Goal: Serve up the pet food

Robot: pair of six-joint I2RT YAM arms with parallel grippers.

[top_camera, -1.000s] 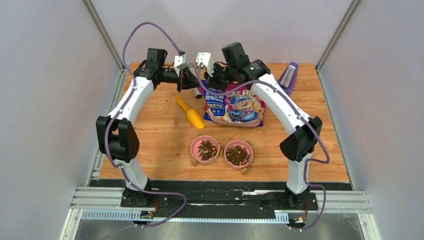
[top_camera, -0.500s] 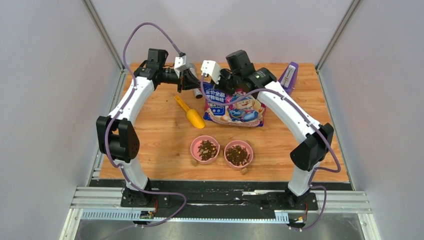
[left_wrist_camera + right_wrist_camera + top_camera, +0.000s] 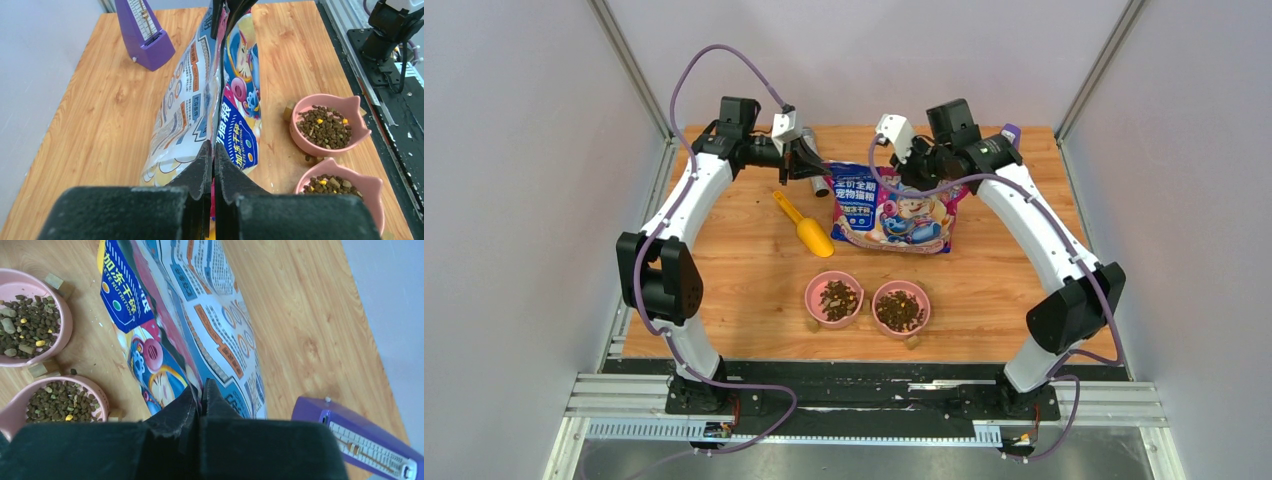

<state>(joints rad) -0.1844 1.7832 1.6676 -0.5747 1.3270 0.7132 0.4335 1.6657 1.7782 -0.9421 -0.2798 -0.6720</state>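
The pet food is dark brown kibble (image 3: 836, 297) heaped in two pink bowls (image 3: 816, 309) near the front; it also shows in the left wrist view (image 3: 324, 125) and the right wrist view (image 3: 25, 332). The purple-pink cat bag (image 3: 894, 212) stands on its bottom edge behind the bowls. My left gripper (image 3: 814, 165) is shut on the bag's top left corner, seen close up (image 3: 214, 152). My right gripper (image 3: 916, 170) is shut on the bag's top right part, seen close up (image 3: 200, 390). The bag (image 3: 235, 90) stretches between the two grippers.
A yellow scoop (image 3: 804, 226) lies left of the bag. A small grey tube (image 3: 821, 187) lies under the left gripper. A purple metronome (image 3: 1006, 138) stands at the back right, close to the right arm, and shows in both wrist views (image 3: 145, 30) (image 3: 360, 435).
My right gripper has moved right along the bag's top edge, from near the left gripper to the bag's right part. The left arm, bowls and scoop have not moved.
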